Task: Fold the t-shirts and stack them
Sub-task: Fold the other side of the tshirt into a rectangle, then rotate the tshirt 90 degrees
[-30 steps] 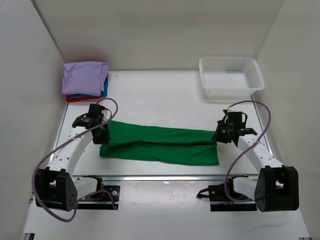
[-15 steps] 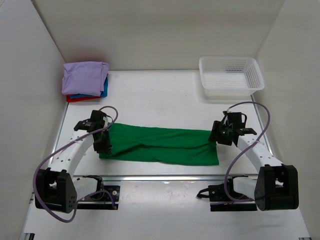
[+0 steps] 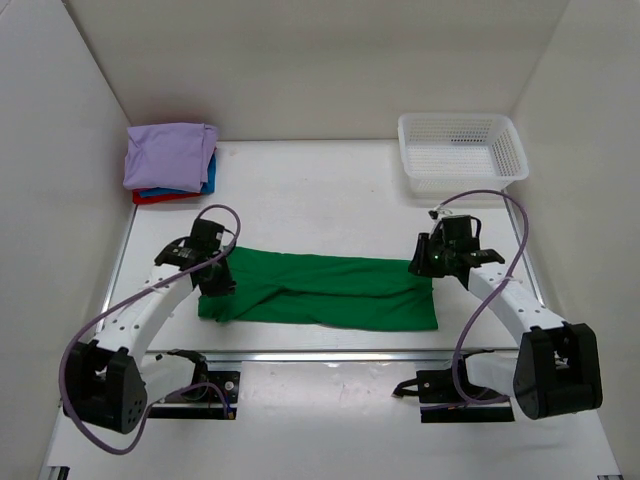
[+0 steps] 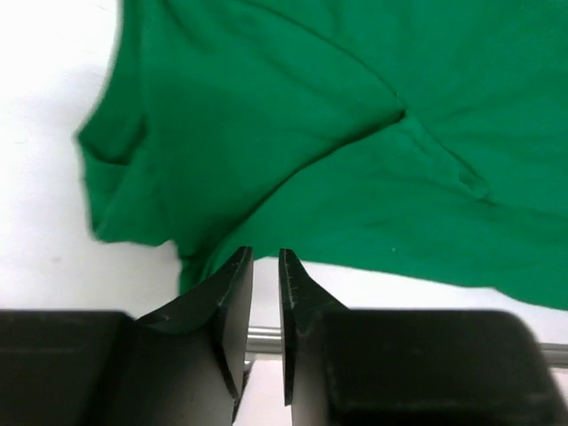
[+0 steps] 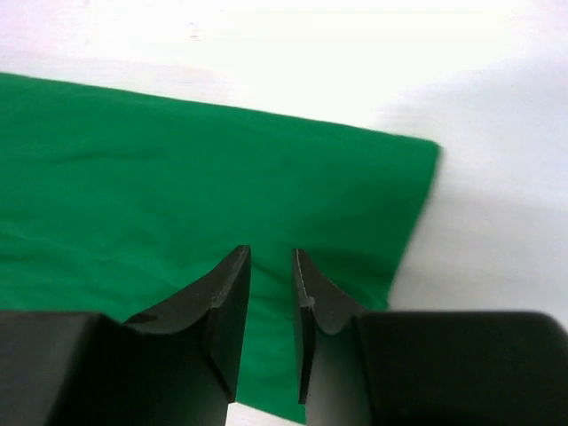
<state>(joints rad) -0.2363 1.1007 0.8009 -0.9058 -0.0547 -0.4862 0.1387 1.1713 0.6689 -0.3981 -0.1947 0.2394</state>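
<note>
Left end effector (image 4: 264,255): fingers almost together with a thin gap, nothing between them; it is over the left end of the green shirt (image 3: 330,290), by a bunched sleeve.
Right end effector (image 5: 272,252): fingers almost together and empty, over the shirt's right end near its far corner.
Green shirt: folded into a long band, lying across the near part of the table (image 3: 320,190) between the two arms.
Stack: lavender shirt (image 3: 168,155) on top, blue shirt (image 3: 209,181) and red shirt (image 3: 150,198) beneath, at the far left corner.
Basket (image 3: 462,121): white mesh, at the far right corner, well apart from the shirts.
</note>
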